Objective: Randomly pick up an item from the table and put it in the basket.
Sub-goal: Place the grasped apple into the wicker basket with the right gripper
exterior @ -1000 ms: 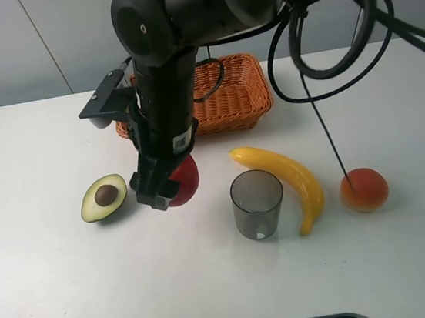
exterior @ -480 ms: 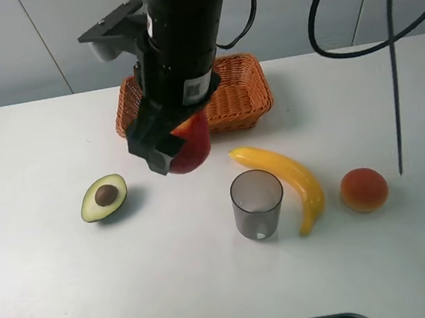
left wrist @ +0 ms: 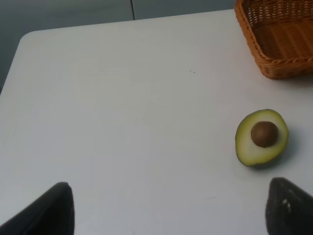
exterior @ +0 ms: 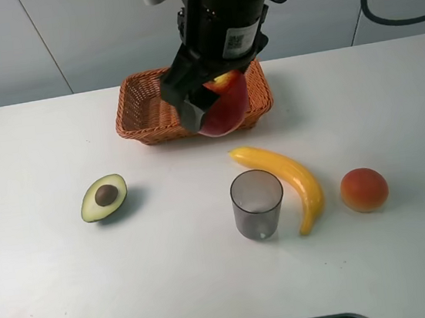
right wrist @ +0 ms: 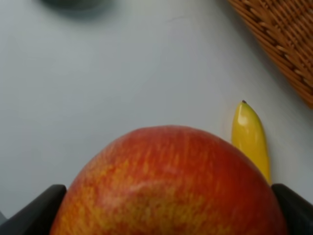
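Note:
My right gripper is shut on the red apple and holds it in the air over the front edge of the orange-brown wicker basket. In the right wrist view the apple fills the space between the two fingertips, with the white table and a corner of the basket below. My left gripper is open and empty above the white table, near the halved avocado; the basket's corner shows beyond it.
On the table lie a halved avocado, a grey translucent cup, a yellow banana and an orange-pink round fruit. The banana's tip shows in the right wrist view. Black cables hang at the upper right.
My right gripper has lifted the apple from beside the avocado and carried it up and back to the right, to the basket's front edge.

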Tool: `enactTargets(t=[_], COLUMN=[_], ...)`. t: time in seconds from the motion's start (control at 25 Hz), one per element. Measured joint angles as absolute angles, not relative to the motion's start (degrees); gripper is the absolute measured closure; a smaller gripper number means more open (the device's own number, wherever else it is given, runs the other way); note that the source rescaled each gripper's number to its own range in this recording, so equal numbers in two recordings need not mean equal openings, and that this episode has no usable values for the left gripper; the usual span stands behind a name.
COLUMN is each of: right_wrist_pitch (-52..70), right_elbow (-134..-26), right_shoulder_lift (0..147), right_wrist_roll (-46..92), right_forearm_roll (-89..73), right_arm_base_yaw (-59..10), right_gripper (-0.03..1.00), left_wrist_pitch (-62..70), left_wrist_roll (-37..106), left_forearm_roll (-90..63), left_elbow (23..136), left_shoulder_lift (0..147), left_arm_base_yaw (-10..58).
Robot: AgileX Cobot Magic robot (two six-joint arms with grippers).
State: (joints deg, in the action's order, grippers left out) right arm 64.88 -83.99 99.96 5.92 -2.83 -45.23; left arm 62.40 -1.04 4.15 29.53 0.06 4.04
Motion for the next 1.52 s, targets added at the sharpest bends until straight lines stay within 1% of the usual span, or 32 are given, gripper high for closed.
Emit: enactTargets(t=[0.2, 0.4, 0.68, 1.0, 1.16, 1.32, 1.52], right_wrist_pitch=[63.53, 62.05, 49.48, 30.6, 23.66, 19.5, 17.82], right_elbow=[-79.77, -78.64, -78.52, -78.52, -78.52, -78.52, -78.52], right_shoulder_lift=[97.01, 96.15, 98.02, 105.42, 109.21, 113.03, 116.57], right_wrist_roll=[4.1, 0.48, -3.92, -6.59, -6.71, -6.81, -6.81], right_forearm_roll=[-2.83, -2.84, -3.28, -0.56, 1.0, 2.45, 2.54], right_arm_base_yaw=[-41.94, -37.94, -33.77, -32.27, -32.03, -32.03, -32.03], right_gripper=[0.95, 0.95, 0.95, 0.95, 0.95, 0.95, 0.95], left_wrist_pitch=[62.4, 62.4, 62.4, 62.4, 62.4, 62.4, 62.4], left_wrist_roll=[-1.04, -1.04, -1.04, -1.04, -1.04, -1.04, -1.04], left_forearm_roll=[4.15, 4.15, 4.15, 4.15, 4.15, 4.15, 4.15], left_elbow=[29.53, 29.53, 29.53, 29.53, 29.53, 29.53, 29.53], left_shoulder_lift=[0.06, 0.06, 0.06, 0.06, 0.06, 0.06, 0.06], left_arm_base_yaw=[4.04, 4.04, 4.04, 4.04, 4.04, 4.04, 4.04])
